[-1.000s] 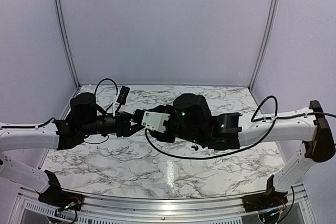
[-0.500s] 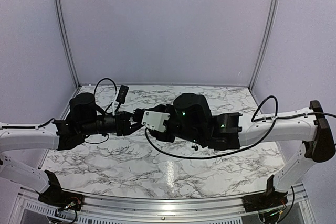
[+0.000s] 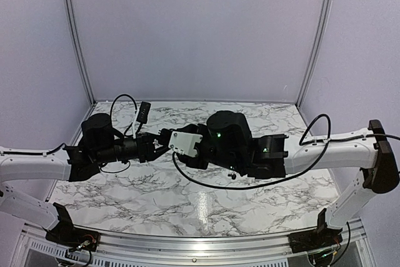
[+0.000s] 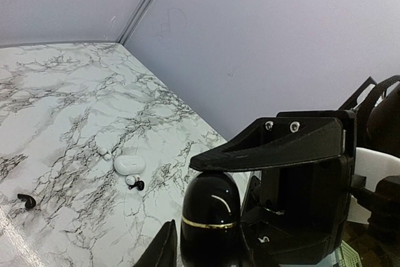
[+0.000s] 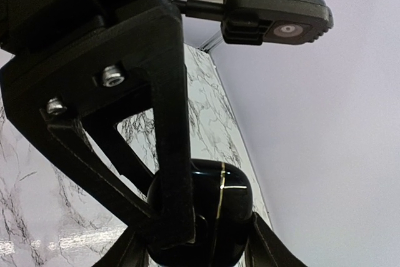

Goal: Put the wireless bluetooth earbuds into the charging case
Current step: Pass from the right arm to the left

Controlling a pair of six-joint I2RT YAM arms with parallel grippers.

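Note:
The charging case (image 4: pixel 209 217), a glossy black oval with a gold band, hangs in mid-air where the two arms meet. My right gripper (image 5: pixel 197 242) is shut on it, one finger on each side of the case (image 5: pixel 206 211). My left gripper (image 4: pixel 209 251) is still closing round it from the other direction, and one of its fingers (image 5: pixel 172 154) lies across the case's face. On the marble below rests one tiny black earbud (image 4: pixel 25 200); a second earbud (image 4: pixel 139 185) sits further right. In the top view the grippers (image 3: pixel 161 142) overlap and hide the case.
A white earbud case (image 4: pixel 129 164) lies on the marble table (image 4: pixel 62 110) beside the second black bud, with small white buds (image 4: pixel 103 152) close by. The lilac back wall (image 4: pixel 250 48) stands just behind. A black cable (image 3: pixel 206 182) loops under the right arm.
The left gripper's jaws have narrowed onto the case, and the left arm has shifted slightly left. The right arm and the case have stayed still.

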